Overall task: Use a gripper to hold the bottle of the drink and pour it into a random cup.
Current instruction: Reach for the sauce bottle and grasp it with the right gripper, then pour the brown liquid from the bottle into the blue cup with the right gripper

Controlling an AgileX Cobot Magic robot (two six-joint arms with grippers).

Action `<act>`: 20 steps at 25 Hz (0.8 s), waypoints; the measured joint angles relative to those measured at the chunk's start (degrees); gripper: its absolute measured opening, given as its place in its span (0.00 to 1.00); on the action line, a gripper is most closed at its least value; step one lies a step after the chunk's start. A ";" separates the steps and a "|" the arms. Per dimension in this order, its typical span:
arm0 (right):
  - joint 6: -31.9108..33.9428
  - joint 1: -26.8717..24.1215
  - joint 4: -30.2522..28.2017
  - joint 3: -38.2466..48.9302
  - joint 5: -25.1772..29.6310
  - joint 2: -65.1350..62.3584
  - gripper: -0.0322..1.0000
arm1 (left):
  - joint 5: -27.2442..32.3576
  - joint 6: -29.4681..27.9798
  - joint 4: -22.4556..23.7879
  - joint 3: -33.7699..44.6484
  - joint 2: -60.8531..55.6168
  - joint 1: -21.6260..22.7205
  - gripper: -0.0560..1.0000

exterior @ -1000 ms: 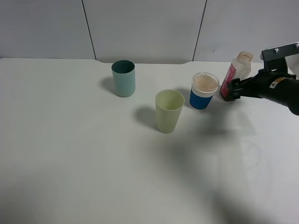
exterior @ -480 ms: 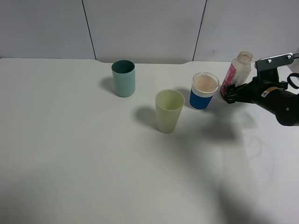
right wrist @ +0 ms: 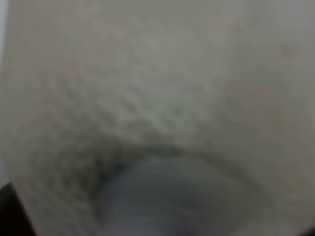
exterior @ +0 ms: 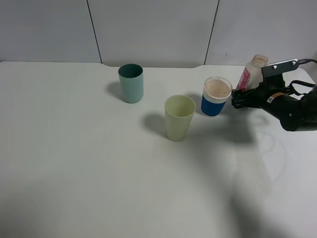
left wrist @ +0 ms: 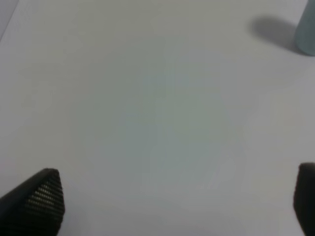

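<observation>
Right gripper [exterior: 238, 101] is at the base of the roughly upright bottle [exterior: 252, 69], cup [exterior: 216, 97] just left; can't tell if clamped.

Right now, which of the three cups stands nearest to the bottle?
The white cup with the blue band, right beside the bottle; the teal tumbler and the yellow-green tumbler stand farther away.

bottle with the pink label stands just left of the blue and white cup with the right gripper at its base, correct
No: the exterior high view shows the bottle just right of the blue and white cup, not left. The right gripper is at its base.
</observation>
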 joint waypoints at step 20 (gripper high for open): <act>0.21 0.25 -0.21 -0.36 0.27 0.00 0.38 | 0.00 0.00 0.00 0.00 0.00 0.00 0.93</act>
